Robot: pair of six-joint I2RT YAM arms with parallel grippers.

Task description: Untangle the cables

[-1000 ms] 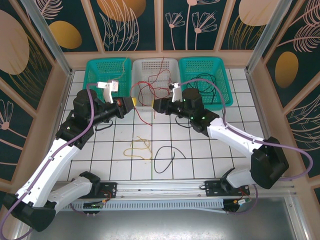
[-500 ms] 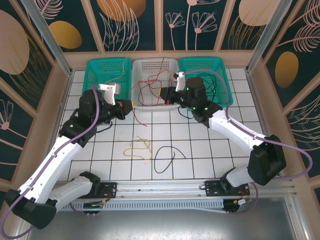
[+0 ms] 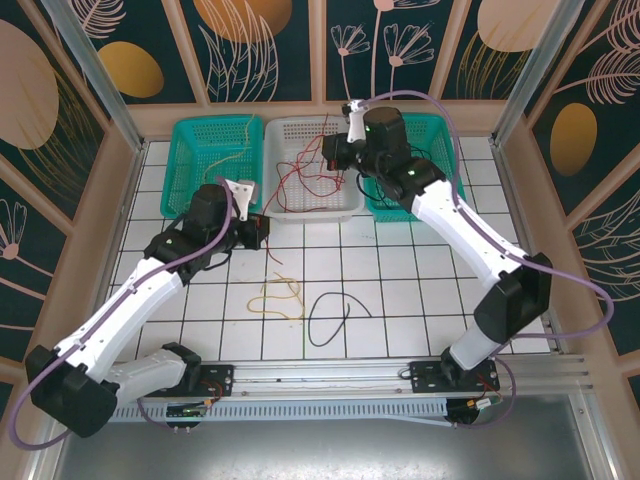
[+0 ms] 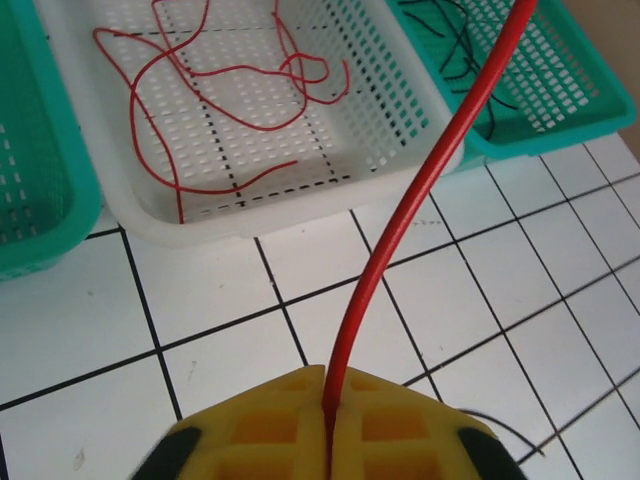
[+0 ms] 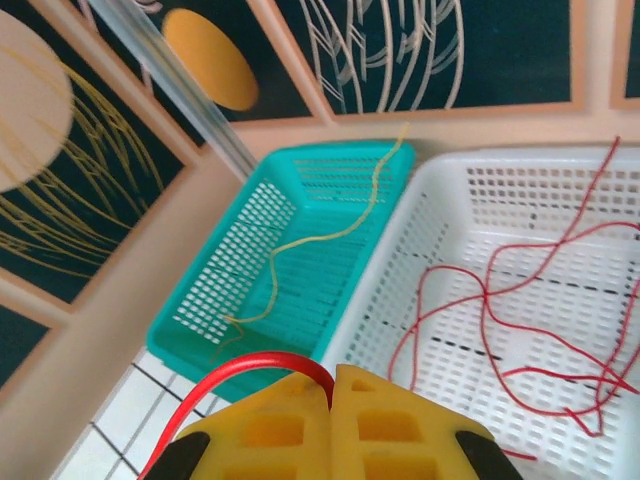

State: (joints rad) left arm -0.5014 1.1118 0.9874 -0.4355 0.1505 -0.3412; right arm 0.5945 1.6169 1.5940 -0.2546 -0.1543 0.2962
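Cables (image 4: 400, 220), white-tiled table (image 3: 400, 270), floral-panelled walls (image 3: 420, 40)

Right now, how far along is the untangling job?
Sorted: red cables in the white basket, a yellow cable in the left teal basket, black cables in the right teal basket. In hand: left pincer and right pincer each shut on a red strand. Left: a loose yellow cable and loose black cable on the tiles.

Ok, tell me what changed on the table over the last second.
The right gripper closed on the red cable and moved back over the white basket. The left gripper drew slightly nearer, still pinching that cable. The yellow cable and black cable on the tiles stayed put.
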